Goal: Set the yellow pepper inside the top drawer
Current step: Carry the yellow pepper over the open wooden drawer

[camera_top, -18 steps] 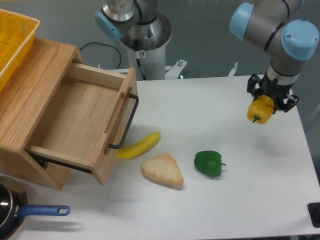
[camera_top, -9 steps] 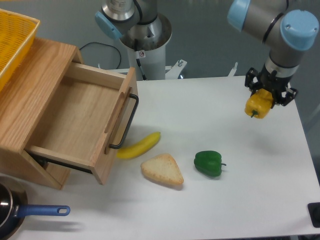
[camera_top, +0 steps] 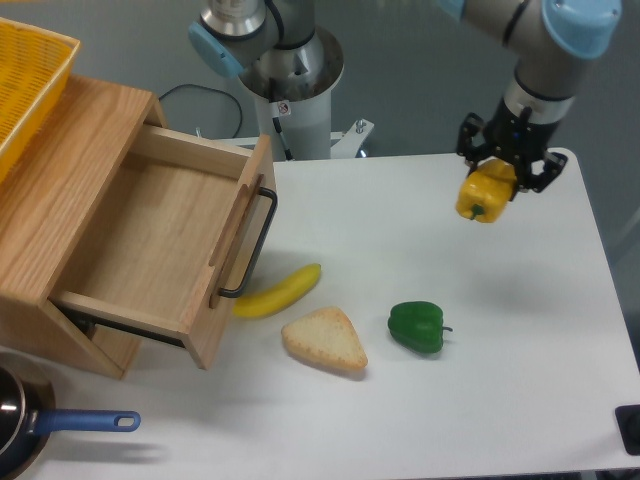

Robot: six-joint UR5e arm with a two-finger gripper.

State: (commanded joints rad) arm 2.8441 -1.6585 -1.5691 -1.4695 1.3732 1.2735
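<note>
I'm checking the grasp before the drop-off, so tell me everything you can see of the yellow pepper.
The yellow pepper is small, blocky and glossy, with a smooth skin. It hangs from the gripper, whose black fingers close on its upper part, so its top is partly hidden. A small dark green bit shows on its lower front. It is off the white table, over the far right part, well right of the open top drawer. Only the gripper touches it.

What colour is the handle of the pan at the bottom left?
Blue; the pan handle shows clearly in the fixed camera view.
</note>
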